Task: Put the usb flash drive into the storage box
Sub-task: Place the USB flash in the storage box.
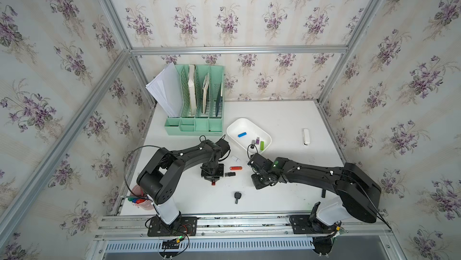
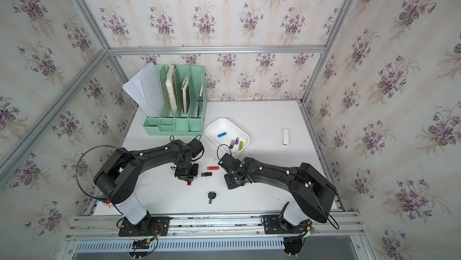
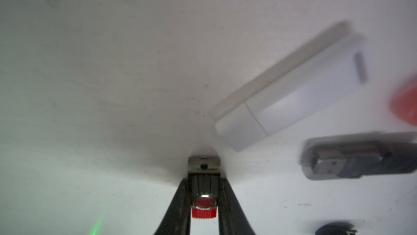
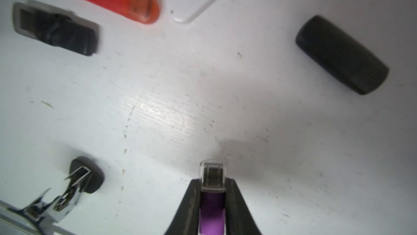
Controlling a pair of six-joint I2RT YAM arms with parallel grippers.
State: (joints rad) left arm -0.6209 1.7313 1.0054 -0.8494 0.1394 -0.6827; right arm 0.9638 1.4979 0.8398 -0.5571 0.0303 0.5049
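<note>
In the left wrist view my left gripper (image 3: 204,182) is shut on a small red and silver usb flash drive (image 3: 204,202), low over the white table. Over in the right wrist view my right gripper (image 4: 212,183) is shut on a purple flash drive (image 4: 212,209) with a clear cap. The storage box (image 1: 239,125), a shallow white tub, sits behind both grippers in both top views and holds several drives. Between the grippers lie an orange drive (image 1: 235,168), a black drive (image 1: 229,174) and a white drive (image 1: 235,158).
A mint-green file organizer (image 1: 197,101) stands at the back left. A key-shaped black drive (image 1: 237,197) lies near the front edge, and a black oblong piece (image 4: 340,54) lies by the right gripper. A white stick (image 1: 305,136) lies at the right. A pink pen cup (image 1: 138,195) is front left.
</note>
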